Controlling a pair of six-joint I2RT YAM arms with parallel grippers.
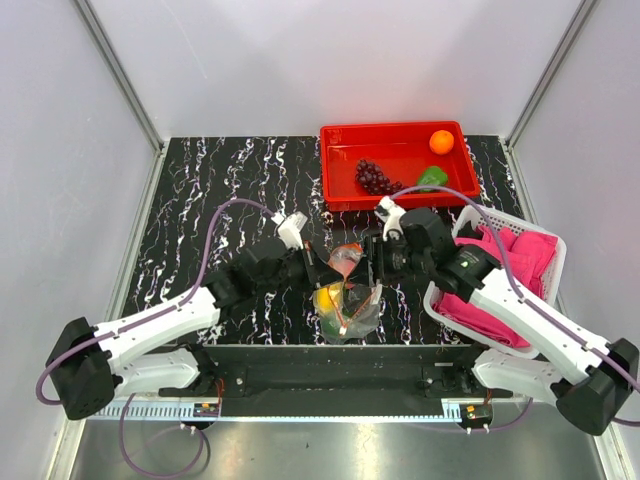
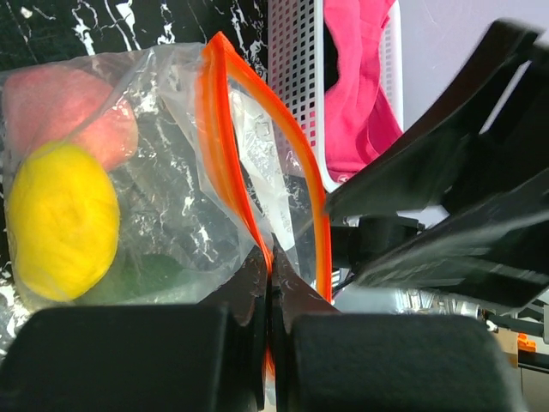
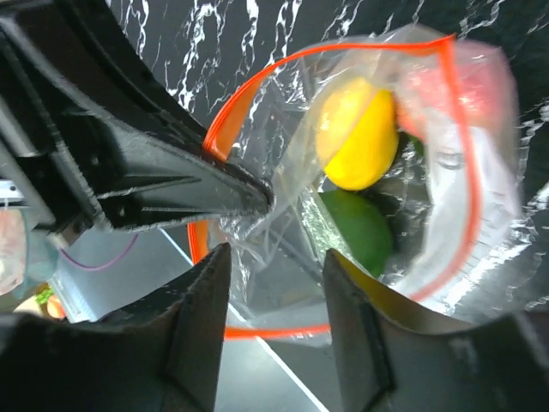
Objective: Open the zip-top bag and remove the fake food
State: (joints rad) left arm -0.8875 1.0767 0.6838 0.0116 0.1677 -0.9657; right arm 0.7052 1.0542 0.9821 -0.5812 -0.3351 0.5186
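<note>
Orange-red zip strip (image 3: 459, 112) curves in a wide loop, so the zip-top bag (image 1: 350, 300) looks already unsealed. The bag hangs between the two grippers at the near edge of the black marbled table (image 1: 220, 190); whether its bottom touches the surface I cannot tell.

The left gripper (image 2: 270, 292) is clamped tight on one lip of the strip. The right gripper (image 3: 276, 257) has its jaws apart, with crinkled film from the opposite lip lying between them but not visibly pinched.

Inside the bag sit a yellow oblong fruit (image 3: 360, 142), a green piece (image 3: 360, 227) just below it and a pinkish-red piece (image 3: 455, 86). An orange ball (image 1: 441, 142), a purple grape bunch (image 1: 373, 177) and a green pepper (image 1: 432, 177) lie in the red tray (image 1: 395, 128), well apart from the bag.

The step in hand appears to be taking hold of the second lip, with the emptying partly done. Next, the right jaws need to close on the film alone. Then the mouth must be spread or the bag tipped so the remaining pieces come out. The thin plastic could slip.
</note>
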